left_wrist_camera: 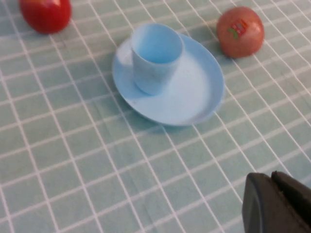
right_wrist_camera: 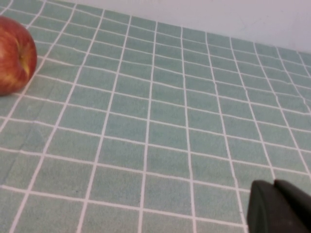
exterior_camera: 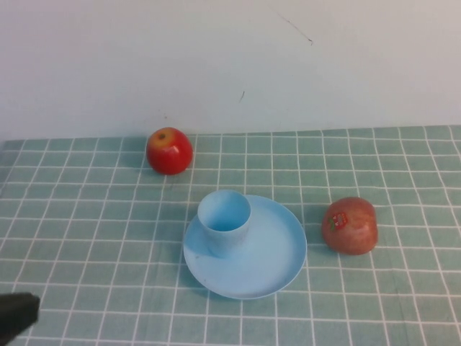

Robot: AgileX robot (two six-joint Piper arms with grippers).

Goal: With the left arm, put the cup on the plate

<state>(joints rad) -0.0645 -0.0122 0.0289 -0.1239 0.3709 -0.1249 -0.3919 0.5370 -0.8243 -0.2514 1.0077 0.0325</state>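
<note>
Standing cup (exterior_camera: 224, 221) on plate (exterior_camera: 277, 259), left pincer (exterior_camera: 16, 316) near-left, right pincer (right_wrist_camera: 279, 208) apart

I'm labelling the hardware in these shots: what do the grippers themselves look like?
Little shows. The left gripper is matte black with rounded, blocky edges, and appears as a dark corner in the high view. The right gripper looks the same. No cables, lettering or markings are visible.

High view angled down, wrist views low, only left sharing plate (exterior_camera: 277, 270)
</note>
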